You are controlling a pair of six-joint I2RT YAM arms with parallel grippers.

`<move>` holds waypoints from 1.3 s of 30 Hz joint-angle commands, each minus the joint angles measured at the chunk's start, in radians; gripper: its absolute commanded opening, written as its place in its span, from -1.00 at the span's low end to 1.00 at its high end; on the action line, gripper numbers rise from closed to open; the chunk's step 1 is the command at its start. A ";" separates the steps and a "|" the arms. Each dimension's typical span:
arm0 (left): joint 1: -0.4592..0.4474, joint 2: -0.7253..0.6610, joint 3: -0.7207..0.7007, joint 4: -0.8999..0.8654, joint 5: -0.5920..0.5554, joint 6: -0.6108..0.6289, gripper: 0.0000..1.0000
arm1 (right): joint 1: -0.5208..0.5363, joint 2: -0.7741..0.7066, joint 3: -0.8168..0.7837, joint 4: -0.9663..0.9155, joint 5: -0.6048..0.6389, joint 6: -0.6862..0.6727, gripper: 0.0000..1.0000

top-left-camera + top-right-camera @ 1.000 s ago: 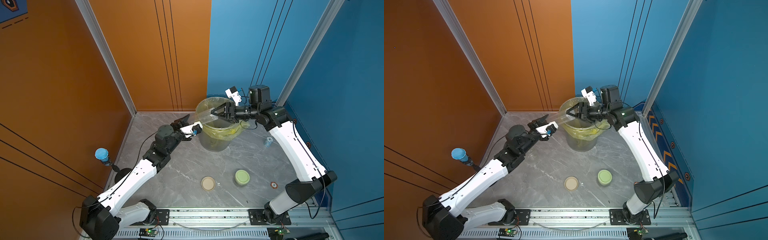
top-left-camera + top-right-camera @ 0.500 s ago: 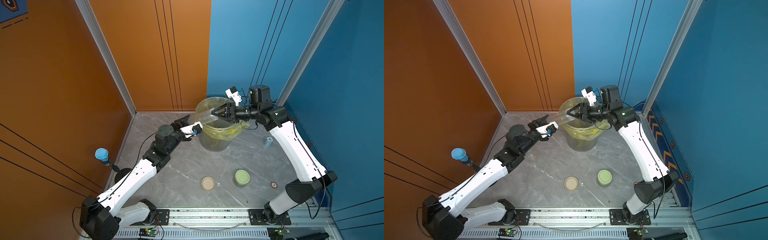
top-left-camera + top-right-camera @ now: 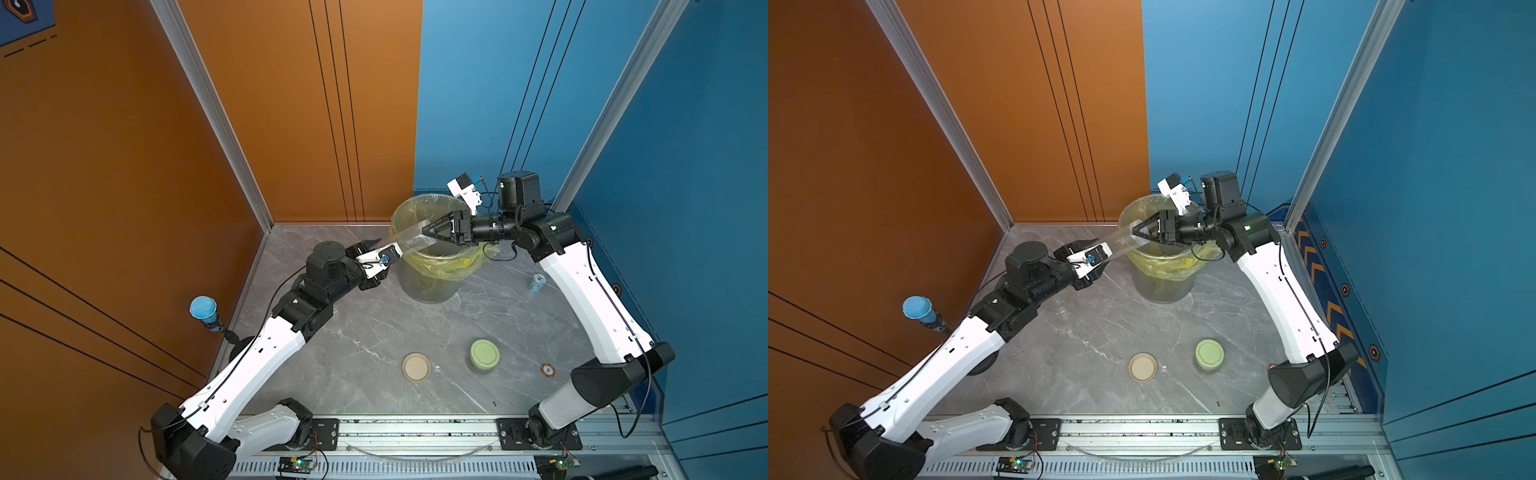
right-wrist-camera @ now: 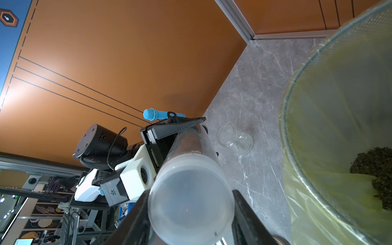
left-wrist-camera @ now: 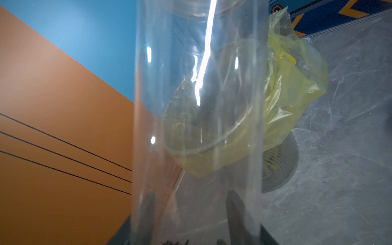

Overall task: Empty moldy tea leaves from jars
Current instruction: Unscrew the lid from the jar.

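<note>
The tall narrow clear jar [image 3: 409, 239] [image 3: 1121, 245] [image 5: 197, 106] lies nearly level in the air, with its lid end over the rim of the grey bin [image 3: 428, 286] [image 3: 1163, 291]. My left gripper [image 3: 374, 244] [image 3: 1088, 246] [image 5: 192, 212] is shut on the jar's base end. A few dark tea leaves [image 5: 176, 242] cling inside there. My right gripper [image 3: 426, 230] [image 3: 1136, 230] [image 4: 191, 212] is shut on the whitish lid [image 4: 191, 203]. A heap of tea leaves [image 4: 377, 169] lies in the bin's yellow bag [image 4: 331, 191].
A wide clear jar [image 4: 235, 137] [image 3: 1065, 316] stands open left of the bin. Its beige lid [image 3: 416, 367] [image 3: 1142, 367] and the short green-lidded jar [image 3: 484, 355] [image 3: 1209, 354] sit near the front. A blue microphone [image 3: 203, 309] stands at the left wall.
My right gripper's jaws have closed in onto the jar's lid. My left arm has shifted and turned a little, and the jar with it; my right arm has hardly moved.
</note>
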 commanded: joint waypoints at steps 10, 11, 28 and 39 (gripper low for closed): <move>0.099 -0.051 0.116 -0.050 0.449 -0.313 -0.31 | 0.021 -0.082 -0.056 -0.220 -0.052 -0.591 -0.38; 0.107 -0.051 0.121 -0.053 0.473 -0.327 -0.31 | 0.021 -0.087 -0.060 -0.228 -0.059 -0.621 -0.37; 0.103 -0.076 0.076 -0.035 0.317 -0.223 -0.31 | -0.037 -0.168 -0.054 -0.095 0.044 -0.380 0.99; -0.027 -0.068 -0.065 0.242 -0.098 0.042 -0.30 | -0.141 -0.211 -0.237 0.223 0.000 0.298 0.99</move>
